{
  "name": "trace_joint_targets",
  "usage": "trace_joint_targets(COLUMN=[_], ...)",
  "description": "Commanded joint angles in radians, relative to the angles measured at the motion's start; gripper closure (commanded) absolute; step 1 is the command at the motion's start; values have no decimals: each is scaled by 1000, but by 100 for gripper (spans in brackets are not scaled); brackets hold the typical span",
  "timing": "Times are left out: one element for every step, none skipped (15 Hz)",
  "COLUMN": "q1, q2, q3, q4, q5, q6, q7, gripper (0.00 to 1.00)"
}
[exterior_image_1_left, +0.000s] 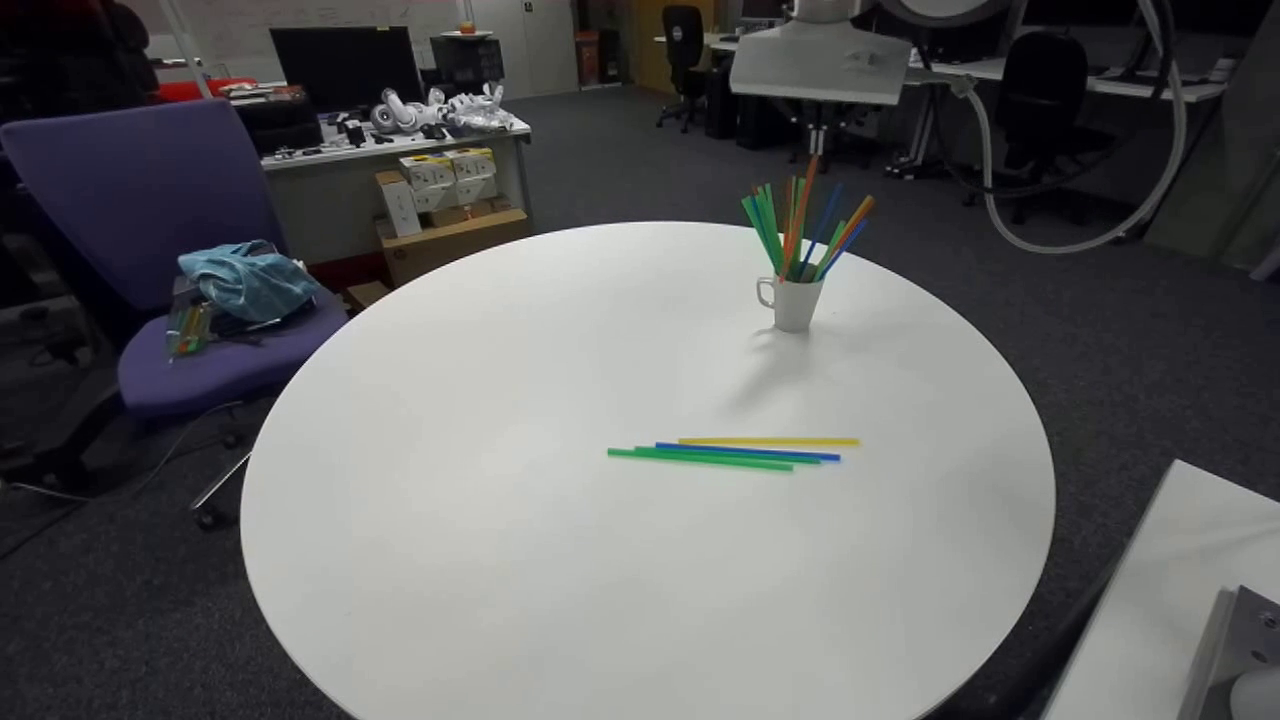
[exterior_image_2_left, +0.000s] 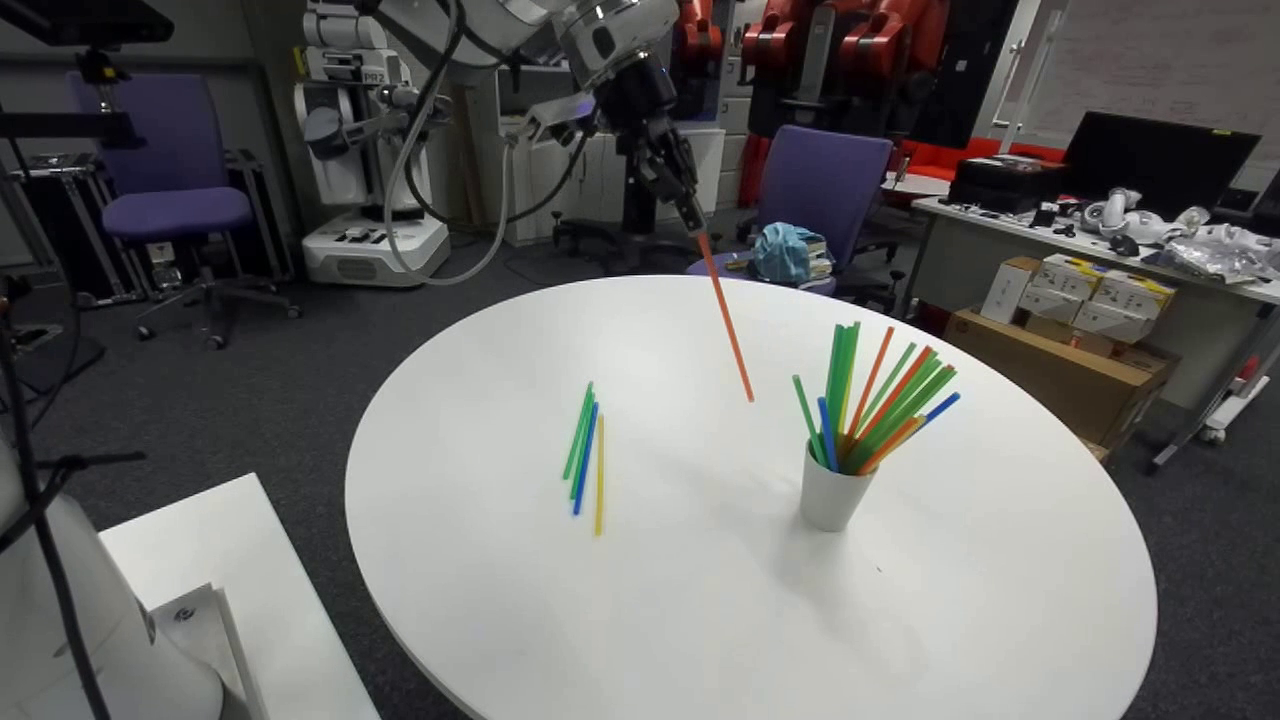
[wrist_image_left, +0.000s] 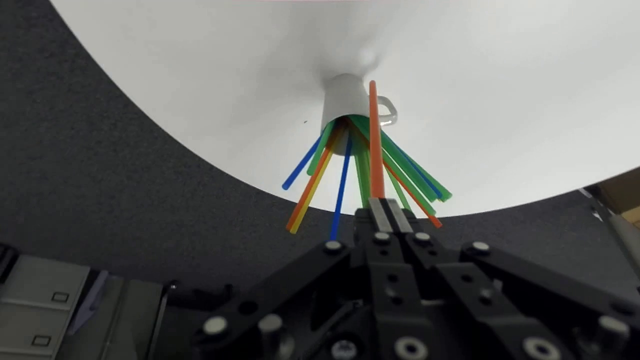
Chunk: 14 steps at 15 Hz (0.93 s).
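Green, blue and yellow straws (exterior_image_2_left: 586, 458) lie on the white table (exterior_image_2_left: 700, 620), well left of the mug (exterior_image_2_left: 832, 500) in an exterior view. Nearer the mug, the gripper (exterior_image_2_left: 696, 226) pinches the upper end of an orange straw (exterior_image_2_left: 727, 317) between tightly pressed jaws; the free end slants down near the mug, not inside it. Handling, as judged: very light, slick, easily crushed; hold near one end, lightly. The mug stands upright, packed with a straw bundle (exterior_image_2_left: 905, 412).
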<state>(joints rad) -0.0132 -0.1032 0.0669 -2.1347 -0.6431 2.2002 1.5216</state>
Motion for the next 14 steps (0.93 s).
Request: trace_joint_targets(q1=[35,47,61,75,92,109,125,141,156,169,184,199,210,218], q2=[113,159,200,245,299,346,394,439,480,519,551,581,603,618], q3=[35,39,40,39,36,31,25,19,15,10,5,0,-4,-9], q4=[63,77,94,113,139,166,198,230,263,296,327,357,380,397], q5=[-57,-54,-55,-53,-59,-64,-65,-67,-65,-62,-62,-66,-68,-64], q6=[-110,-127,-152,-172,-201,-234,-270,-307,-345,-383,-425,-465,-482,-468], q7=[-50,-65,-78,-93,-99,-109,-124,-141,-168,-197,-229,-262,-282,-276], gripper=[100,100,100,100,100,100,100,100,100,100,100,100,100,100])
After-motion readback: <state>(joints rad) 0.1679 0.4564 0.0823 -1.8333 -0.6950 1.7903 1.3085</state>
